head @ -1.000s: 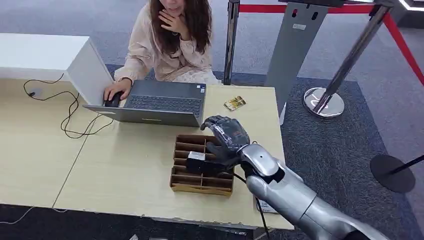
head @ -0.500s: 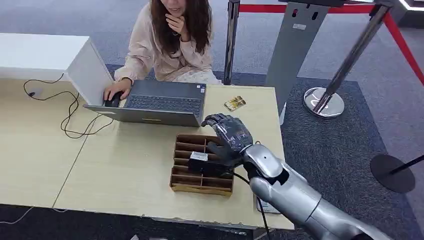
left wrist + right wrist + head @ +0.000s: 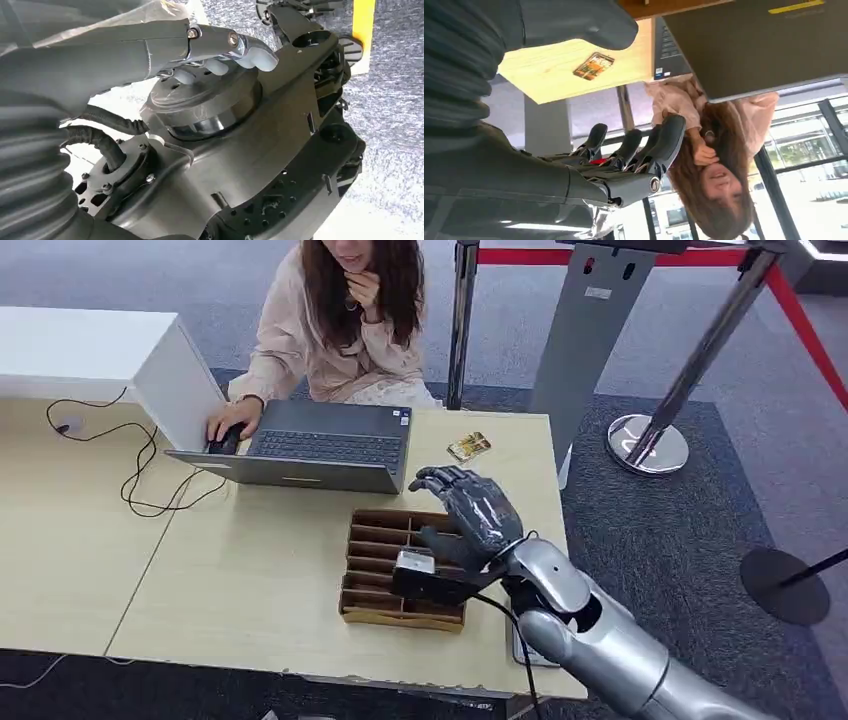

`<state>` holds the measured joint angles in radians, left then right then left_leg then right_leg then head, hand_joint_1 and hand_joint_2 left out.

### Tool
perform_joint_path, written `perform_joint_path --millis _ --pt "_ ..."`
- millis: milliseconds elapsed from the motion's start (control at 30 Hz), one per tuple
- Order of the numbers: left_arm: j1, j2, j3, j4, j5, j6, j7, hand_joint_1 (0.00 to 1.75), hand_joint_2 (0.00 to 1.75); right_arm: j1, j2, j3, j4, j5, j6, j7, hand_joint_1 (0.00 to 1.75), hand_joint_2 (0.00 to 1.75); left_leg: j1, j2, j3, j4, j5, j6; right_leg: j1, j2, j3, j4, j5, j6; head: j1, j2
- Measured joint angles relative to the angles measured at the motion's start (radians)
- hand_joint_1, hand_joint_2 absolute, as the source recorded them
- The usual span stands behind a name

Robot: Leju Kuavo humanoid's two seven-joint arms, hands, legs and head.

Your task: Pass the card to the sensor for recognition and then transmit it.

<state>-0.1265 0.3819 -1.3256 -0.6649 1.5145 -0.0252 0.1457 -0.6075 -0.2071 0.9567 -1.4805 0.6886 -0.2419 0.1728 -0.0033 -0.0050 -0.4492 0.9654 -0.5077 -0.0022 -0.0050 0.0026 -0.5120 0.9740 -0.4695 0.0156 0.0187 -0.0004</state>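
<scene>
My right robot hand point(image 3: 468, 518) has drawn back over the divided tray point(image 3: 372, 592), fingers spread, holding nothing. The card point(image 3: 469, 447) lies untouched on the surface point(image 3: 250, 570), so pickup remains.

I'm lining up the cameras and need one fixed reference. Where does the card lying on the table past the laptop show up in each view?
Head view: the card lies flat on the table, near its far edge, right of the laptop.
Left wrist view: not in it.
Right wrist view: the card lies on the pale tabletop beside the laptop's corner.
Shared landmark: the laptop, in the head and right wrist views.
</scene>
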Motion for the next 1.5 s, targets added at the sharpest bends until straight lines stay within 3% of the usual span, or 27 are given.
perform_joint_path --millis 533,1500 --pt "-0.001 -0.004 0.000 0.001 -0.010 -0.010 0.000 0.00 1.75 0.021 0.032 0.013 0.028 -0.015 -0.029 -0.084 0.70 1.75 0.000 0.000 0.000 0.000 0.000 0.000 0.000 0.000 0.000 0.000 0.000 0.000 0.000 0.000" --pt "-0.001 -0.005 0.000 0.002 -0.021 -0.014 0.002 0.00 1.75 0.025 0.065 0.024 0.095 -0.001 -0.052 -0.083 0.80 1.75 0.000 0.000 0.000 0.000 0.000 0.000 0.000 0.000 0.000 0.000 0.000 0.000 0.000 0.000"
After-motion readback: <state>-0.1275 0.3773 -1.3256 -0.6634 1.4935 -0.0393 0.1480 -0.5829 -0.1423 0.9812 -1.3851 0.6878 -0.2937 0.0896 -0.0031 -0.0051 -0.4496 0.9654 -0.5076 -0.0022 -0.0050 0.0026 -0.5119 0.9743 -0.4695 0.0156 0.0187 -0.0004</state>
